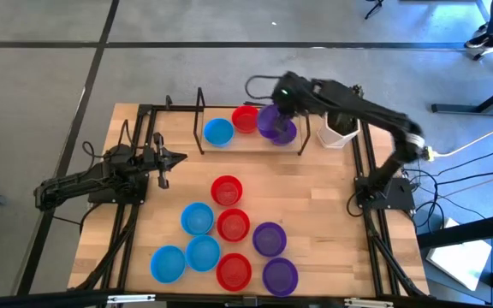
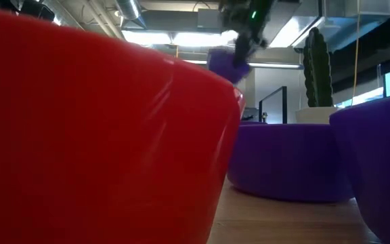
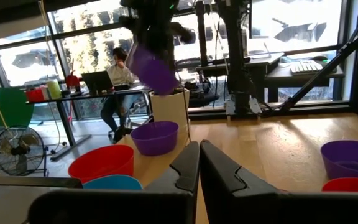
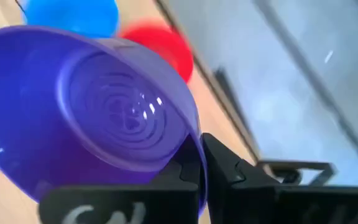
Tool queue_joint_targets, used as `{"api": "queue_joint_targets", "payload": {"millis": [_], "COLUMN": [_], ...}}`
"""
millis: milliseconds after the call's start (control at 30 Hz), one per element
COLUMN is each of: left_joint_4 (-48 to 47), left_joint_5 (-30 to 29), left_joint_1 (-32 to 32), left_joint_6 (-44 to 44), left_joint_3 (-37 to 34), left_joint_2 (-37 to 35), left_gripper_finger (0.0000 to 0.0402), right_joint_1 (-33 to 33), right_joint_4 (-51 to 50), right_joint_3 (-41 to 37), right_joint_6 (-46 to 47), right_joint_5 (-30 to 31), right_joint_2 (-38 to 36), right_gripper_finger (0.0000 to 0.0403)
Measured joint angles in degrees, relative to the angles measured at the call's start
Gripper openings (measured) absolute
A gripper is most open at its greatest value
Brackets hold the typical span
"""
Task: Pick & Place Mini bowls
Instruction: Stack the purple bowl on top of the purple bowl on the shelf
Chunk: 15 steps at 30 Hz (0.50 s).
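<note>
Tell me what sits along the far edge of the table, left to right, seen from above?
Blue bowl → red bowl → purple bowl, with the right gripper holding another purple bowl over it → white pot.

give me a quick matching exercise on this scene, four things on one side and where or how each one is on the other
Things:
1. right gripper
2. left gripper
3. blue bowl
4. white pot

Places or states:
A. by the table's right far corner
B. inside the far rack, at its left end
C. shut on a purple bowl, held tilted above the rack
D. shut and empty, over the table's left side

Pairs: 1-C, 2-D, 3-B, 4-A
</note>
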Motion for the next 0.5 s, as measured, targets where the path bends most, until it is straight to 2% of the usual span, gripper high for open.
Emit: {"api": "queue_joint_targets", "payload": {"millis": [233, 500], "left_joint_4": [0.0, 0.0], "left_joint_5": [-1.0, -1.1], "left_joint_1": [0.0, 0.0], "left_joint_6": [0.0, 1.5], "left_joint_3": [0.0, 0.0], "left_joint_2": [0.0, 0.0], "left_gripper_finger": [0.0007, 0.0005], "right_joint_1": [-7.0, -10.9], "right_joint_4": [-10.5, -16.0], "right_joint_3": [8.5, 9.6], "right_joint_6": [-0.1, 0.2], "right_joint_5": [-2.1, -6.9], "right_joint_2": [13.3, 17.6], "right_gripper_finger": [0.0003, 0.0003]}}
